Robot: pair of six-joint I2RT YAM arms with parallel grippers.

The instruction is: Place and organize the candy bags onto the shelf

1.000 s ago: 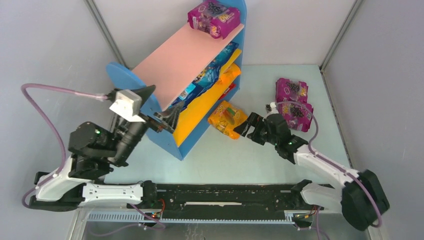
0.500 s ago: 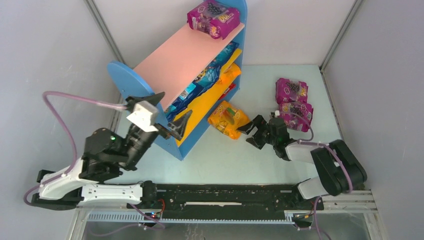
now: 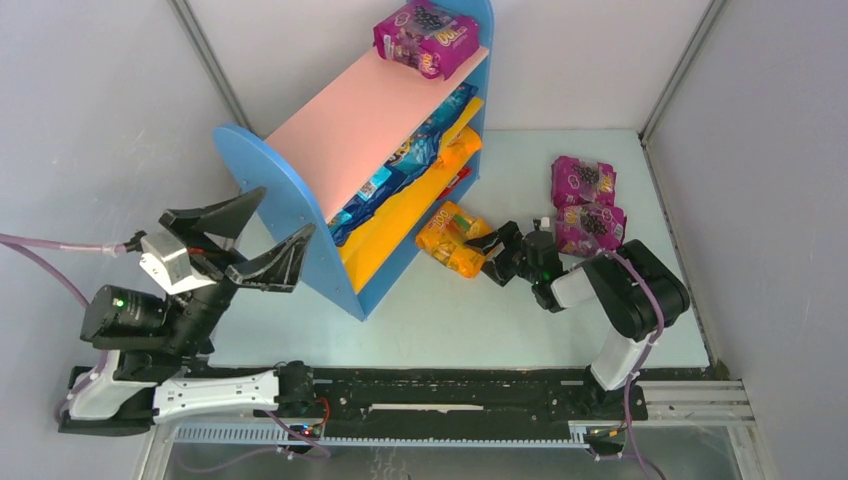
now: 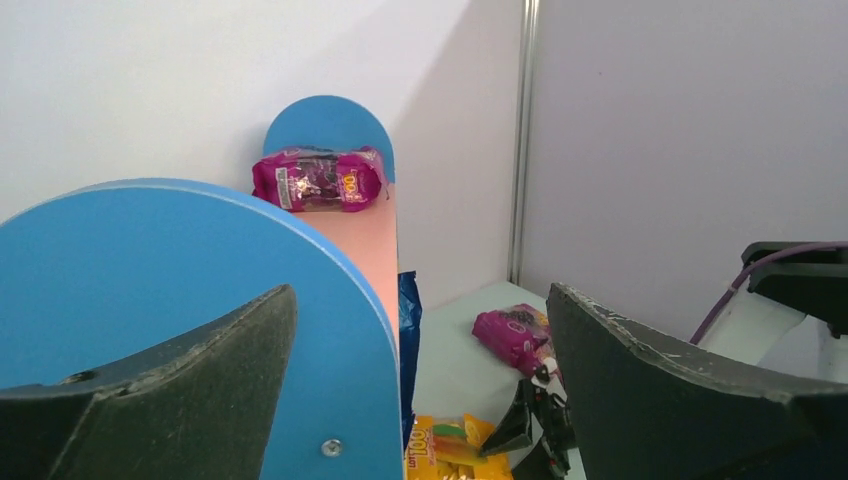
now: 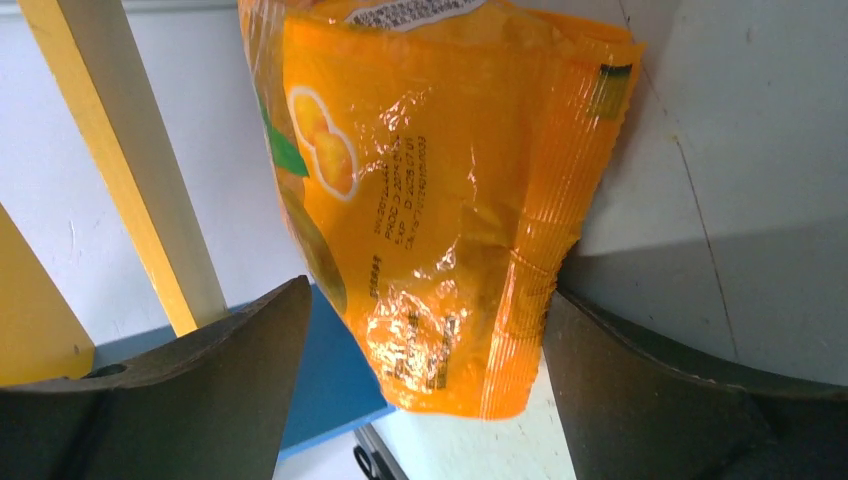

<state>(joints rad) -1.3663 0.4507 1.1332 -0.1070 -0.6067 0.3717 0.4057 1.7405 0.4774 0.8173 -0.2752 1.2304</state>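
The shelf has blue side panels, a pink top board and yellow lower boards. One purple bag lies on its top board, also in the left wrist view. Blue bags and an orange one lie on the middle board. An orange bag lies on the table by the shelf. My right gripper is open with its jaws around that bag's near end. Two purple bags lie on the table at the right. My left gripper is open and empty beside the shelf's near side panel.
Grey walls enclose the table on three sides, with metal posts at the back corners. The black rail carrying both arm bases runs along the near edge. A purple cable loops from the left arm.
My left gripper has drawn back from the shelf to the left and stayed open. My right gripper has moved down, closer to the orange bag on the table, its arm folding in.
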